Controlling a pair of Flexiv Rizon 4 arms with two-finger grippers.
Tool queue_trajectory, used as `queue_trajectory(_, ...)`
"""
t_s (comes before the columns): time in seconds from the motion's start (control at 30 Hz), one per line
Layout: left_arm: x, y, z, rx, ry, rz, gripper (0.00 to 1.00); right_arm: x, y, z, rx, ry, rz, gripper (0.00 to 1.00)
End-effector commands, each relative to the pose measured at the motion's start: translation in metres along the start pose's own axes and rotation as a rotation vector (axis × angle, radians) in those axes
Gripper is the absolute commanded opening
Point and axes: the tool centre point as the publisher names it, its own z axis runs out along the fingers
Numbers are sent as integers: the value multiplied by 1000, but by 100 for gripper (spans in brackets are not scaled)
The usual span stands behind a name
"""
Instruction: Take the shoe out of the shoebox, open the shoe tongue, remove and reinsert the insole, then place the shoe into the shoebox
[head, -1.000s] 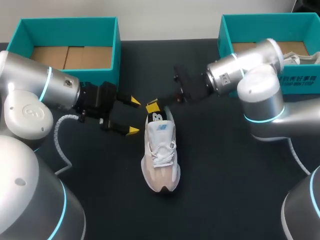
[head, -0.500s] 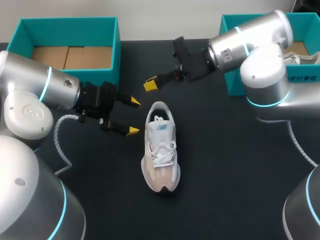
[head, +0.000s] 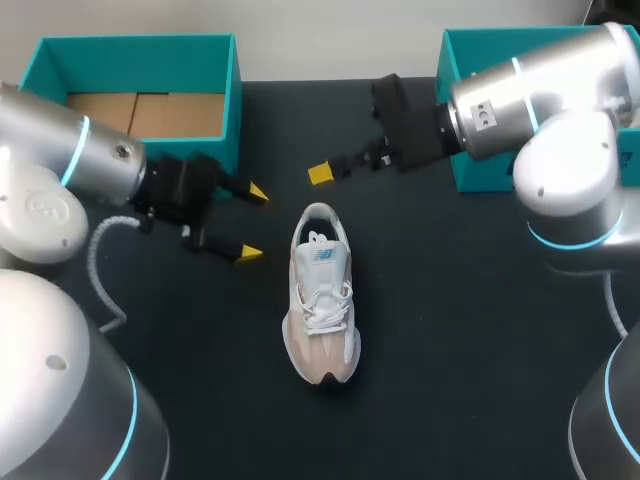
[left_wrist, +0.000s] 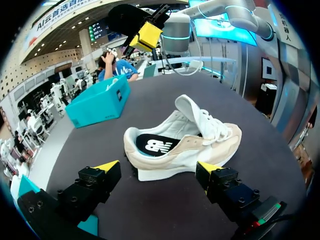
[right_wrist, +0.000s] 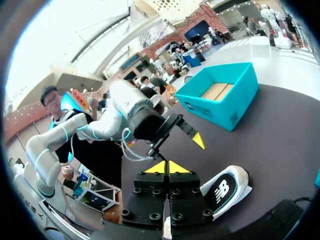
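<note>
The sneaker (head: 322, 295) lies on the counter (head: 470, 330), heel far, insole (left_wrist: 159, 146) showing inside. The left hand (head: 252, 223) is spread wide left of the heel, moving away from the shoe. The right hand (head: 322, 173), pinched shut and empty, hangs beyond the heel.

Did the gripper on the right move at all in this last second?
Yes. The right gripper has pulled back from the shoe heel, toward the far edge of the table.

The black table (head: 450, 330) bears a white shoe (head: 322, 300), a left shoebox (head: 130, 43) and a right shoebox (head: 452, 55).
</note>
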Motion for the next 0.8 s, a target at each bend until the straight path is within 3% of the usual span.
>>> queue_trajectory(0.03, -4, -5, -40, 0, 36, 17, 100, 3, -4, 1, -9, -46, 1, 0)
queue_trajectory(0.33, -33, 4, -78, -77, 35, 74, 100, 3, -4, 1, -9, -46, 1, 0)
queue_trajectory(0.37, -36, 5, -82, -76, 37, 78, 100, 2, -6, 4, -54, -75, 36, 0)
queue_trajectory(0.4, -39, 5, -86, -76, 35, 79, 100, 0, -9, 6, -46, -124, 66, 0)
queue_trajectory(0.63, -52, 8, -106, -68, 83, 78, 100, -6, -15, 21, 182, -353, 200, 0)
queue_trajectory(0.8, -54, 10, -112, -50, 121, 69, 100, -11, -19, 26, 224, -469, 271, 0)
